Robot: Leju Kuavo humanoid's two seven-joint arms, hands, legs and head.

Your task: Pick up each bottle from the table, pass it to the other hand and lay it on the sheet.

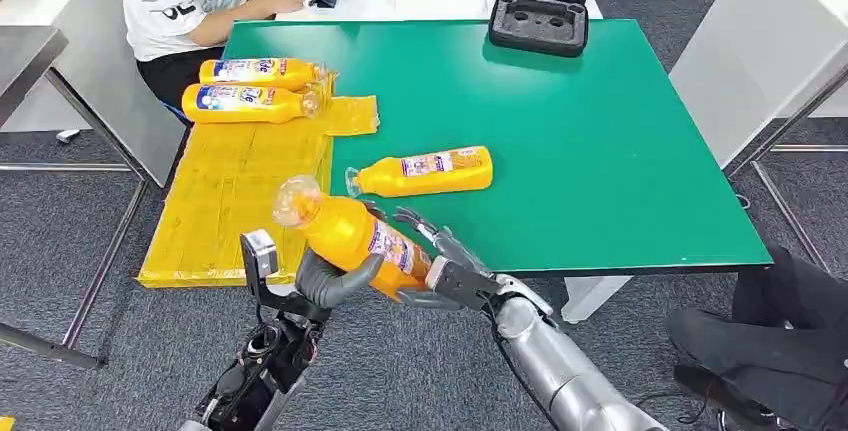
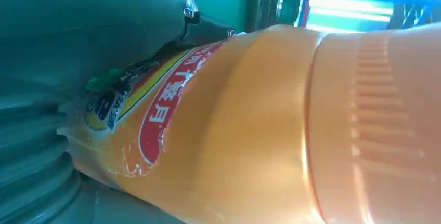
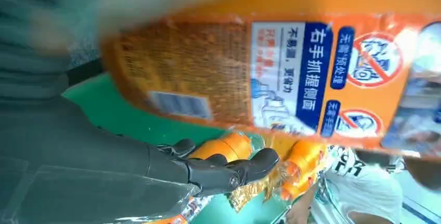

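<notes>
An orange bottle [image 1: 350,236] hangs tilted over the table's near edge, cap towards the yellow sheet [image 1: 230,201]. My left hand [image 1: 335,281] grips its middle, thumb wrapped over the body; the left wrist view shows the bottle [image 2: 260,130] pressed against the hand [image 2: 78,37]. My right hand [image 1: 440,261] is at the bottle's base with fingers spread. In the right wrist view its fingers [image 3: 223,172] lie straight, apart from the bottle [image 3: 234,73]. Two bottles [image 1: 258,72] [image 1: 245,103] lie on the sheet's far end. Another bottle [image 1: 425,172] lies on the green table [image 1: 620,151].
A black case [image 1: 540,6] sits at the table's far edge. A person in a white shirt [image 1: 190,1] sits behind the sheet's far end. A white table [image 1: 760,41] stands to the right, and a dark shape [image 1: 770,341] sits on the floor at lower right.
</notes>
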